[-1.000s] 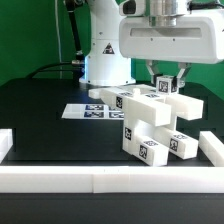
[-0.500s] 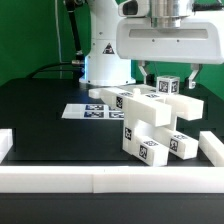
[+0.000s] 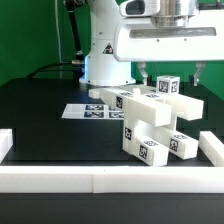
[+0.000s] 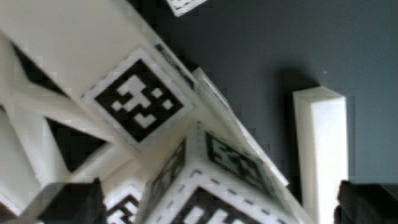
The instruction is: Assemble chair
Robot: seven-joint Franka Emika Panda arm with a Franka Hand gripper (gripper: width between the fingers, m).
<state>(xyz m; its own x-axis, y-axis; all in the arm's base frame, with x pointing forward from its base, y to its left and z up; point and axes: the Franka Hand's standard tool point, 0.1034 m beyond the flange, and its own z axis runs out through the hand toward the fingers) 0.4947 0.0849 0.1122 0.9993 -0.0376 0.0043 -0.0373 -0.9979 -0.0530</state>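
The chair (image 3: 150, 125) stands as a joined cluster of chunky white tagged blocks near the front of the black table, towards the exterior view's right. A small tagged block (image 3: 167, 86) sits on its top. My gripper (image 3: 170, 72) hangs just above that block, open, one finger on each side and apart from it. In the wrist view the chair's tagged pieces (image 4: 139, 97) fill most of the picture. My gripper (image 4: 217, 210) shows only as dark fingers (image 4: 68, 205) at the frame's corners, with nothing held between them.
The marker board (image 3: 85, 111) lies flat behind the chair, in front of the robot base (image 3: 105, 60). White border rails run along the front (image 3: 110, 180), the exterior view's left (image 3: 5, 143) and right (image 3: 210, 148). One rail (image 4: 320, 140) shows in the wrist view.
The jaws went from shut on the top tagged block to wide open, and the hand has stayed in place. The block stays on the chair.
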